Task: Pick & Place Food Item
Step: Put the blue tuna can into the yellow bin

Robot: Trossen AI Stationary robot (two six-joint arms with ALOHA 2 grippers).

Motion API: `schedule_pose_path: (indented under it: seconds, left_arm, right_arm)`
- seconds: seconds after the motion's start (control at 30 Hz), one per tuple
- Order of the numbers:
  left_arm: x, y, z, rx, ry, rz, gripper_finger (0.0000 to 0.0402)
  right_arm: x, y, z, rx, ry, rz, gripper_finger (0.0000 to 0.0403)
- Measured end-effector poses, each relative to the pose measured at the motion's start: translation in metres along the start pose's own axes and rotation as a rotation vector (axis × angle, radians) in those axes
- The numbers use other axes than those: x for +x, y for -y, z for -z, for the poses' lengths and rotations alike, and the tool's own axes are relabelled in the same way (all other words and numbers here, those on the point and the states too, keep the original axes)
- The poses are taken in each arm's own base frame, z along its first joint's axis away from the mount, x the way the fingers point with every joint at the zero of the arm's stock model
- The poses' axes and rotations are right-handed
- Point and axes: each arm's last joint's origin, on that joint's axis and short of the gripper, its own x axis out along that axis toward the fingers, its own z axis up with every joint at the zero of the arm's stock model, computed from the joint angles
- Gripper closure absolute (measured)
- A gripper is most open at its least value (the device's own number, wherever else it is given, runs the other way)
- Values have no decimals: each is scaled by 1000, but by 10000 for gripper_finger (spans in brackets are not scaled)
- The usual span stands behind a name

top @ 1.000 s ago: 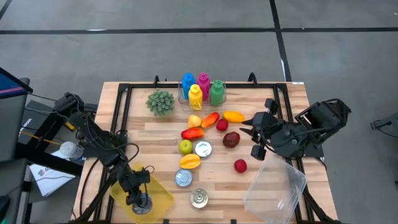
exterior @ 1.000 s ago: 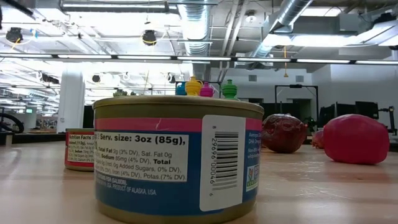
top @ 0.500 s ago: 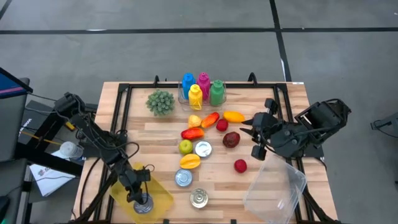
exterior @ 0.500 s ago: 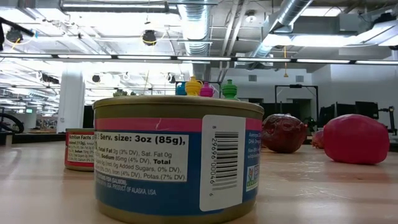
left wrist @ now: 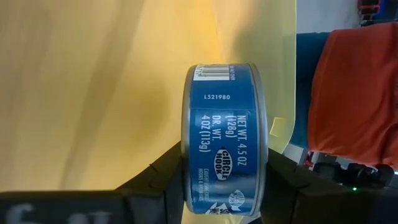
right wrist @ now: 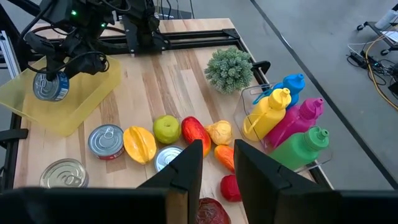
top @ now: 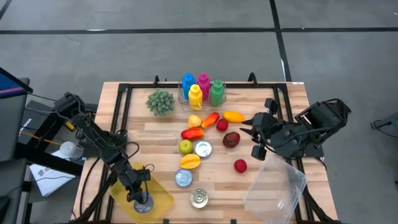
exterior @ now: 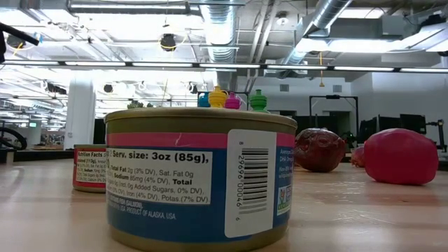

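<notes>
A blue-labelled can point(left wrist: 225, 134) hangs over the yellow tray point(top: 159, 198) at the table's near left corner, with my left gripper point(top: 140, 198) shut on it. The right wrist view shows the same can point(right wrist: 48, 86) above the tray point(right wrist: 87, 102). Whether the can touches the tray I cannot tell. My right gripper point(top: 255, 140) hovers high over the table's right side, above the fruit. Its fingers stand a little apart point(right wrist: 217, 165) with nothing between them. My left gripper pinches the can between its two fingers, one finger point(left wrist: 163, 180) on each flat end point(left wrist: 186, 149), so the labelled wall faces the wrist camera. The fingers slant down from the table's left side. The can sits over the yellow tray.
Three more cans point(top: 183, 178), point(top: 199, 198), point(top: 203, 149) and several toy fruits point(top: 192, 133) lie mid-table. Coloured bottles point(top: 202, 88) and a green plant point(top: 160, 101) stand at the far edge. A clear plastic tub point(top: 273, 186) sits near right. One can point(exterior: 199, 178) fills the low view.
My left gripper has sunk a little toward the yellow tray with the can still between its fingers, then kept still.
</notes>
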Motion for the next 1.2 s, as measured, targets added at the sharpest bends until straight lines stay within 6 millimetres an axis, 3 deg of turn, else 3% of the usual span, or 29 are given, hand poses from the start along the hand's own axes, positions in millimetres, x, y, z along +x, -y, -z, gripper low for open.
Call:
schedule_pose_path:
  seconds: [0.3,0.73,0.93,1.2]
  left_arm:
    - [0,-2,0,8,4,-21,235]
    - [0,-8,1,65,-11,-80,121]
    - [-7,-10,3,39,-61,-98,117]
    - [-32,-10,4,12,-45,-100,126]
  right_arm:
    - [0,0,0,1,0,0,317]
    - [0,0,0,3,0,-1,317]
    - [0,0,0,4,2,-1,317]
    - [0,-1,-1,8,4,-4,317]
